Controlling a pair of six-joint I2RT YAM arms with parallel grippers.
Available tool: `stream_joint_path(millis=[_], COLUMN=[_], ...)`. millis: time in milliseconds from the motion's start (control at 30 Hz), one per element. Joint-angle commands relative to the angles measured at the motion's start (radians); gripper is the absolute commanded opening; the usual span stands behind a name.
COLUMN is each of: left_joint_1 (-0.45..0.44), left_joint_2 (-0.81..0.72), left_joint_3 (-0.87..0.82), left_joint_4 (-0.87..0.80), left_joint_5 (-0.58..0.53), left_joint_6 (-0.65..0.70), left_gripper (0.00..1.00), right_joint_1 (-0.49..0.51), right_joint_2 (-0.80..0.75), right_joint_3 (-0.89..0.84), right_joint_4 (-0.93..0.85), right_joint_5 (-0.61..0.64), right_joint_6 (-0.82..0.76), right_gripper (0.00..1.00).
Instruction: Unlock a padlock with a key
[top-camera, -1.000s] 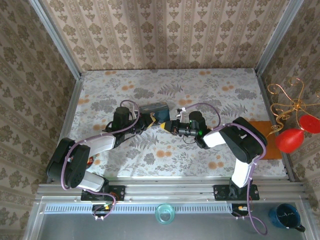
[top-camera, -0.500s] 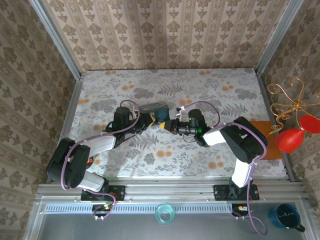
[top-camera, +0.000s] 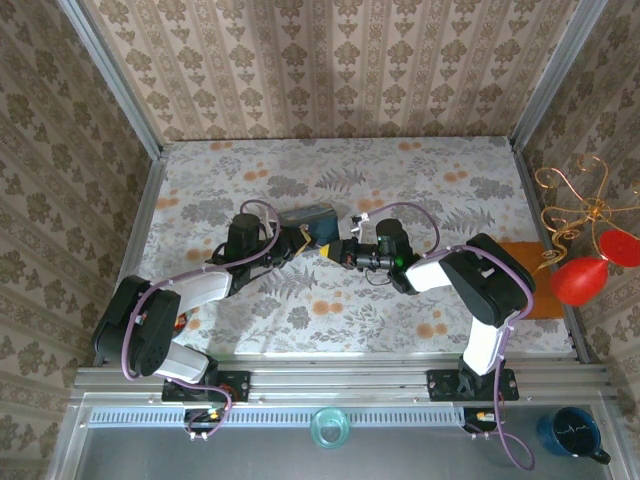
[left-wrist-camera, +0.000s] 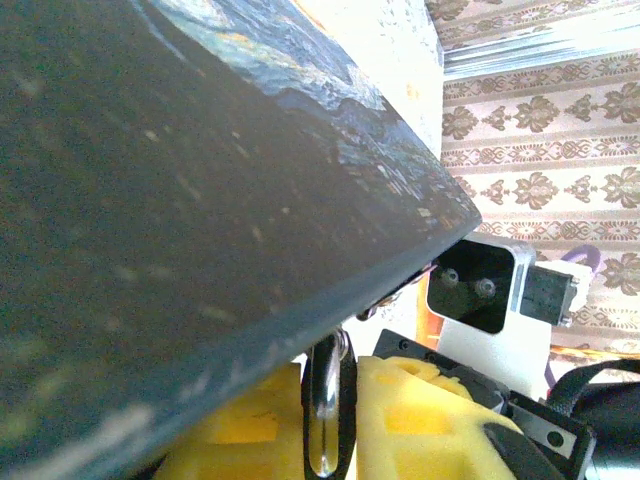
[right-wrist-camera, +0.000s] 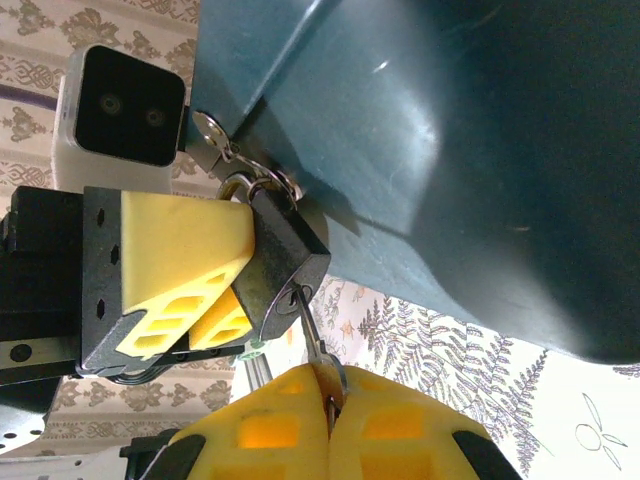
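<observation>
Two steps appear to remain: turning the key (right-wrist-camera: 312, 340) and freeing the shackle (right-wrist-camera: 243, 187). The right gripper (right-wrist-camera: 328, 410) pinches the key, seated in the padlock (right-wrist-camera: 285, 262) hanging from the box (right-wrist-camera: 450, 150); the left gripper (left-wrist-camera: 328, 400) clamps the padlock's body.

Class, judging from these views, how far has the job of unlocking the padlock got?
Done: the right hand grips the key, its tip in the padlock keyhole. In hand: the left hand steadies the padlock between its pads. Left: the shackle looks closed through the hasp of the blue box, so turning the key and freeing it remain.
</observation>
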Motion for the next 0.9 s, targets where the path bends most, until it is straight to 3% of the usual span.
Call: stream_joint_path(millis=[0,267,700,867], left_joint_1=[-0.065,-0.057,-0.05,-0.09], left_joint_2=[0.025,0.069,0.046,0.053], left_joint_3=[0.026,0.016,0.006,-0.019], left_joint_4=[0.039,0.104,0.102,0.238], left_joint_5=[0.13,0.129,0.121,0.085], left_joint_6=[0.011,-0.018,-0.018,-0.084], left_gripper=[0.17,0.23,0.15,0.12], right_joint_1=[0.051,0.065,0.072,0.071], right_joint_2=[-0.022,-0.031,-0.049,-0.035], right_joint_3=[0.03,-0.006,-0.037,-0.024], right_joint_4=[0.144,0.18,0.174,0.231], right_joint_5=[0.003,0.036,0.116,0.175], right_joint_6=[-0.005,0.009,0.052,0.181], right_gripper=[0.0,0.0,0.0,0.0])
